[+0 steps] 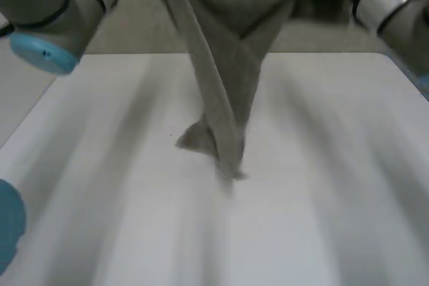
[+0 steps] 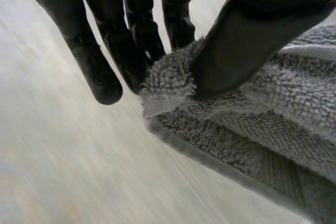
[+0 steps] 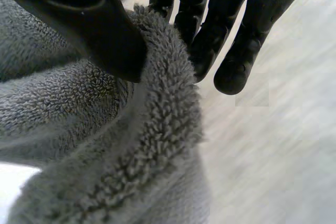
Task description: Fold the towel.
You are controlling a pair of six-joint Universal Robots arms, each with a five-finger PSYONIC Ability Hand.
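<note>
White desk (image 1: 322,219), just one, lies beneath my one grey towel (image 1: 224,98), which hangs bunched between my two arms with its lowest end touching the desk. My left hand (image 2: 247,45) pinches a towel corner between thumb and fingers; my right hand (image 3: 89,24) pinches the towel's edge likewise.

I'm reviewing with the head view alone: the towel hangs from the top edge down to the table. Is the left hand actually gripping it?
Observer: Yes. In its wrist view the left hand pinches the towel between thumb and fingers, right by a hemmed corner.
Reviewer: And the right one?
Observer: The right hand pinches a fluffy edge of the towel the same way, with the thumb on one face and the fingers behind.
</note>
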